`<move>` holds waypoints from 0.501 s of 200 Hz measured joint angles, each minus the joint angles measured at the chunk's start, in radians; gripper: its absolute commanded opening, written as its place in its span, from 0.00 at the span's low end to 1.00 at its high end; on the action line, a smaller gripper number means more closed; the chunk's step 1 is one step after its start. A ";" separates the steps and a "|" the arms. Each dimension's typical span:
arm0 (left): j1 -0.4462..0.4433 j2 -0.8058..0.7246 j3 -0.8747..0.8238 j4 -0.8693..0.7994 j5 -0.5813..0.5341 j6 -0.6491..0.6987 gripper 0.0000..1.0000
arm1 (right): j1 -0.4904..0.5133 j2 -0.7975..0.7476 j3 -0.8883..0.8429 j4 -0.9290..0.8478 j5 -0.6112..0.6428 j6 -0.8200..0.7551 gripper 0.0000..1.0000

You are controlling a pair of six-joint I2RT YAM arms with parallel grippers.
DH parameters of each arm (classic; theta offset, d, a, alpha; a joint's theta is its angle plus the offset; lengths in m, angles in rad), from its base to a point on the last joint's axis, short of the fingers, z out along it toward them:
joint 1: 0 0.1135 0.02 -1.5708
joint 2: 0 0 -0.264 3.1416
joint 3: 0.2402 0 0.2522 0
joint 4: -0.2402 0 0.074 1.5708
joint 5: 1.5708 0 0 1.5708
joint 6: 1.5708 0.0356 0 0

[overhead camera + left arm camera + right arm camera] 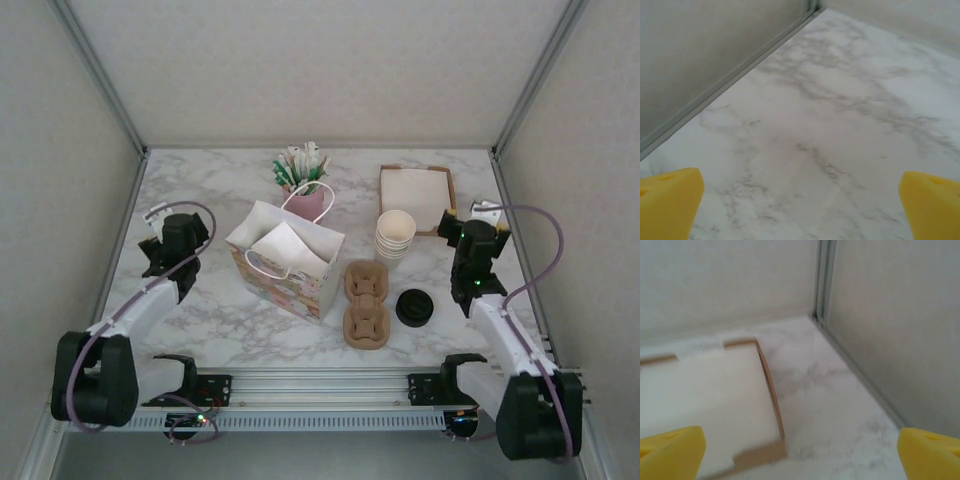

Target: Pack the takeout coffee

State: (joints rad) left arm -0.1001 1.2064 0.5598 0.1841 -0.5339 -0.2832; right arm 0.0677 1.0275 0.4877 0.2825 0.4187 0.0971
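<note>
The takeout coffee (pixel 415 307) shows from above as a black disc on the marble table, right of the cardboard cup carriers (pixel 366 302). An open paper gift bag (pixel 285 262) with white handles stands left of centre. My right gripper (pixel 468 220) is behind and to the right of the coffee, open and empty; its yellow fingers (pixel 670 450) frame a corner of the napkin tray (pixel 771 390). My left gripper (pixel 176 220) hangs left of the bag, open and empty; its yellow fingers (pixel 667 200) sit wide apart over bare marble.
A stack of lidless cream cups (pixel 395 235) stands behind the coffee. The cardboard tray of white napkins (pixel 417 190) lies at the back right. A pink cup of packets (pixel 306 180) stands behind the bag. Walls close in on both sides and the back.
</note>
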 measured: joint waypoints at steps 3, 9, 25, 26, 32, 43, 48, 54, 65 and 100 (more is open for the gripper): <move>0.010 0.014 -0.005 0.008 0.000 -0.002 1.00 | -0.008 0.017 -0.014 0.014 -0.010 0.002 0.99; 0.023 0.033 -0.010 0.019 0.000 -0.001 1.00 | -0.019 0.048 -0.039 0.039 -0.030 0.005 0.99; 0.038 0.076 -0.020 0.066 0.012 0.008 1.00 | -0.029 0.140 -0.084 0.099 -0.080 0.005 0.99; 0.038 0.079 -0.020 0.069 0.013 0.010 1.00 | -0.030 0.146 -0.085 0.102 -0.082 0.005 0.99; 0.038 0.093 -0.021 0.085 0.021 0.019 1.00 | -0.031 0.178 -0.092 0.125 -0.102 0.004 0.99; 0.038 0.126 -0.025 0.136 0.035 0.035 1.00 | -0.032 0.221 -0.095 0.168 -0.132 0.005 0.99; 0.038 0.140 -0.027 0.153 0.040 0.042 1.00 | -0.033 0.235 -0.096 0.186 -0.143 0.005 0.99; 0.038 0.157 -0.034 0.185 0.045 0.050 1.00 | -0.035 0.256 -0.097 0.220 -0.160 0.005 0.99; 0.038 0.180 -0.046 0.213 0.056 0.066 1.00 | -0.037 0.287 -0.097 0.265 -0.186 0.005 0.99; 0.039 0.214 -0.092 0.363 0.093 0.124 1.00 | -0.039 0.389 -0.113 0.410 -0.248 0.003 0.99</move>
State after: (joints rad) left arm -0.0608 1.4208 0.4683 0.5468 -0.4412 -0.1593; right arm 0.0284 1.4162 0.3748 0.6926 0.1703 0.1001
